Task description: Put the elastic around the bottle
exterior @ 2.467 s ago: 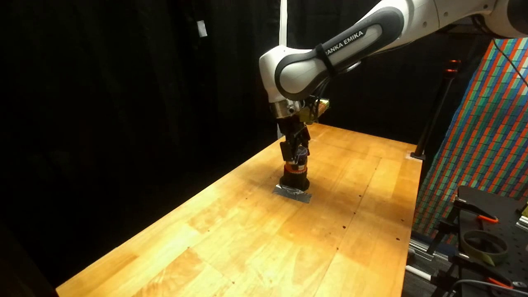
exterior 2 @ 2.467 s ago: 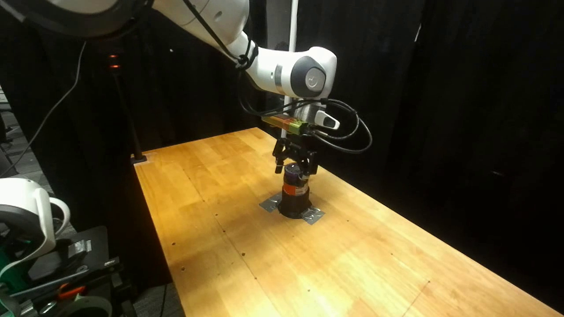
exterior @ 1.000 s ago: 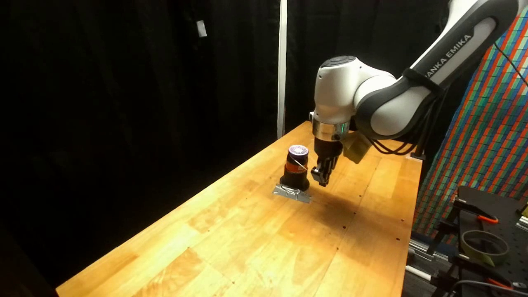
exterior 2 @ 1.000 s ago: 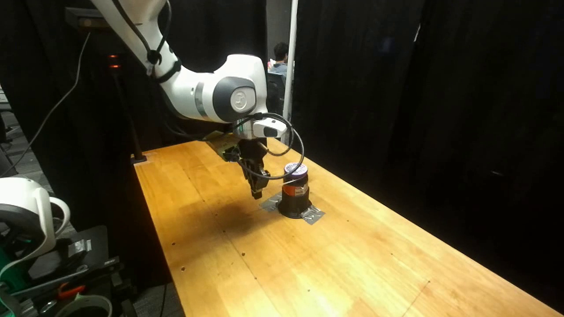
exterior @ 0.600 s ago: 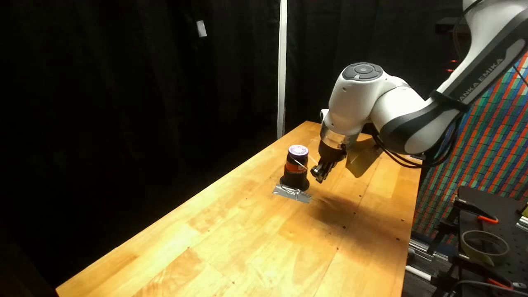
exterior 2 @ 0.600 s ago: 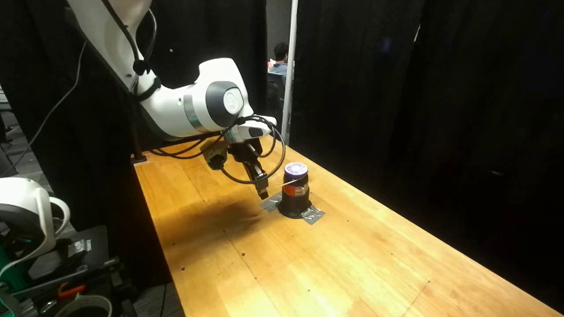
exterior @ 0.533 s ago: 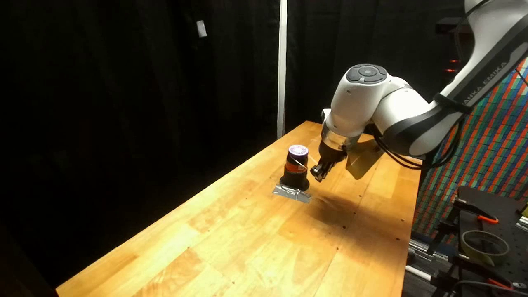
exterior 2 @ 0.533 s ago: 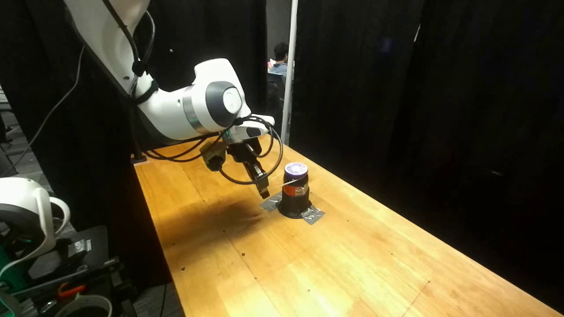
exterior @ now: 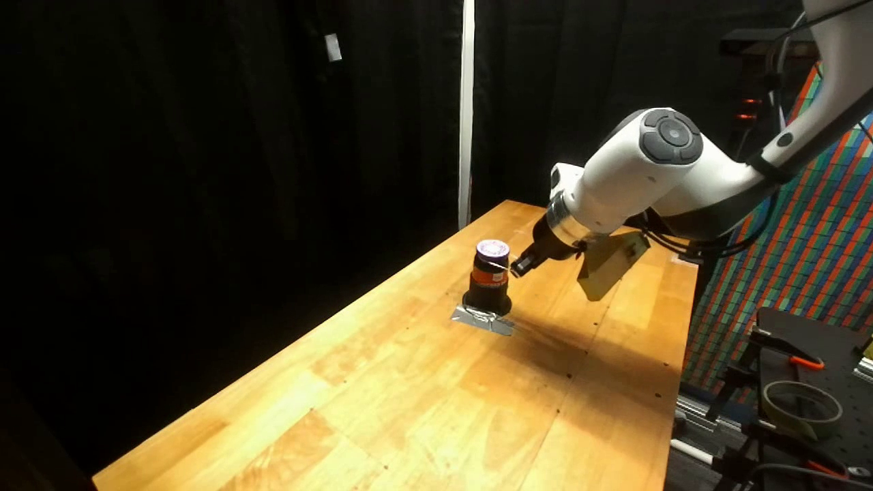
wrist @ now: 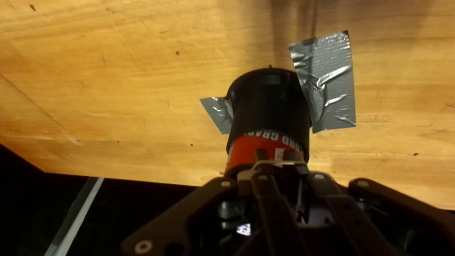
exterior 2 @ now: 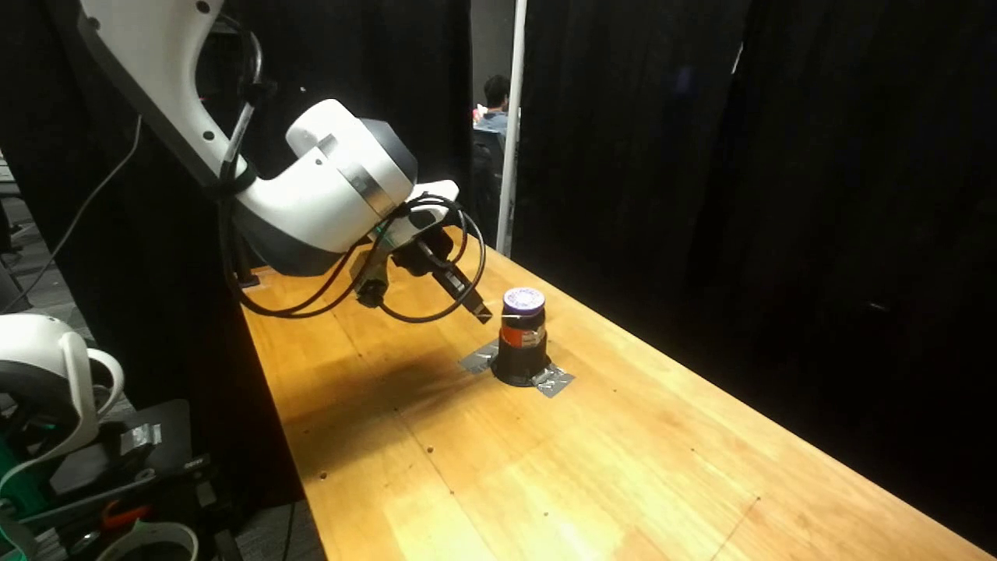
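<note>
Wooden bench point(exterior: 382, 389): thin pale elastic point(wrist: 280, 162), seemingly looping squat black bottle point(exterior: 488, 277), crossed barely-parted black gripper point(exterior 2: 484, 314), hold unclear; unhooking seemed due.

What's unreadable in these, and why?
Elastic: far strand hidden behind the bottle, both exterior views.
Cap markings: too small, both exterior views; gripper mostly blocks them, wrist view.
Fingertips: blurred, wrist view; grip on elastic unclear.
Arm: cut off by the top edge in an exterior view.

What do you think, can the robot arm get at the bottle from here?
Probably yes: in both exterior views the jaws hover beside the bottle, with only what looks like the elastic between them; gray tape lies low at the base.
</note>
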{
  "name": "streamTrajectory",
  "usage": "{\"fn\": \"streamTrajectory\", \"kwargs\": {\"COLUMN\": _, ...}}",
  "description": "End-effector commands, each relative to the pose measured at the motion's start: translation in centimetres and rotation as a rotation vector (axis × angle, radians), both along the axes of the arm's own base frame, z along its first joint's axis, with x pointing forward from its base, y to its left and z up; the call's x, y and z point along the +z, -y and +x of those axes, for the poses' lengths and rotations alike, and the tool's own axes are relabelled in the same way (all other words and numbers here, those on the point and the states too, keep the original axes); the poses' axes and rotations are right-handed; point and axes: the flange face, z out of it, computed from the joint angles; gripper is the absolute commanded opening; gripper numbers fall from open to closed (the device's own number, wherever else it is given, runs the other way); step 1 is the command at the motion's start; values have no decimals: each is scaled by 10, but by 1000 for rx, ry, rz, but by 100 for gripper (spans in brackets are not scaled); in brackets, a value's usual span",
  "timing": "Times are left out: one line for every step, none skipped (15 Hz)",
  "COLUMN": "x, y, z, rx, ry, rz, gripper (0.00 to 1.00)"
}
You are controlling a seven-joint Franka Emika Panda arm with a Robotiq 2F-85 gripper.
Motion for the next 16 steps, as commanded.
{"fn": "streamTrajectory", "kwargs": {"x": 5, "y": -15, "z": -14, "rx": 20, "ry": 95, "rz": 6, "gripper": 20}}
{"fn": "streamTrajectory", "kwargs": {"x": 1, "y": -17, "z": -22, "rx": 27, "ry": 106, "rz": 4, "gripper": 20}}
{"fn": "streamTrajectory", "kwargs": {"x": -7, "y": -19, "z": -32, "rx": 40, "ry": 107, "rz": 9, "gripper": 19}}
{"fn": "streamTrajectory", "kwargs": {"x": -10, "y": -21, "z": -36, "rx": 54, "ry": 124, "rz": 9, "gripper": 19}}
{"fn": "streamTrajectory", "kwargs": {"x": -14, "y": -23, "z": -43, "rx": 67, "ry": 142, "rz": 5, "gripper": 19}}
{"fn": "streamTrajectory", "kwargs": {"x": -18, "y": -25, "z": -49, "rx": 80, "ry": 164, "rz": 0, "gripper": 19}}
{"fn": "streamTrajectory", "kwargs": {"x": -22, "y": -27, "z": -56, "rx": 91, "ry": 199, "rz": -11, "gripper": 19}}
{"fn": "streamTrajectory", "kwargs": {"x": -27, "y": -28, "z": -62, "rx": 104, "ry": 241, "rz": -22, "gripper": 18}}
{"fn": "streamTrajectory", "kwargs": {"x": -33, "y": -27, "z": -68, "rx": 112, "ry": 282, "rz": -31, "gripper": 19}}
{"fn": "streamTrajectory", "kwargs": {"x": -41, "y": -27, "z": -74, "rx": 126, "ry": 335, "rz": -39, "gripper": 19}}
{"fn": "streamTrajectory", "kwargs": {"x": -52, "y": -23, "z": -80, "rx": 140, "ry": 375, "rz": -49, "gripper": 21}}
{"fn": "streamTrajectory", "kwargs": {"x": -65, "y": -18, "z": -86, "rx": 146, "ry": 406, "rz": -51, "gripper": 20}}
{"fn": "streamTrajectory", "kwargs": {"x": -70, "y": -18, "z": -91, "rx": 151, "ry": 441, "rz": -57, "gripper": 22}}
{"fn": "streamTrajectory", "kwargs": {"x": -81, "y": -14, "z": -97, "rx": 146, "ry": 471, "rz": -71, "gripper": 21}}
{"fn": "streamTrajectory", "kwargs": {"x": -90, "y": -12, "z": -102, "rx": 141, "ry": 502, "rz": -87, "gripper": 21}}
{"fn": "streamTrajectory", "kwargs": {"x": -97, "y": -10, "z": -106, "rx": 135, "ry": 528, "rz": -110, "gripper": 20}}
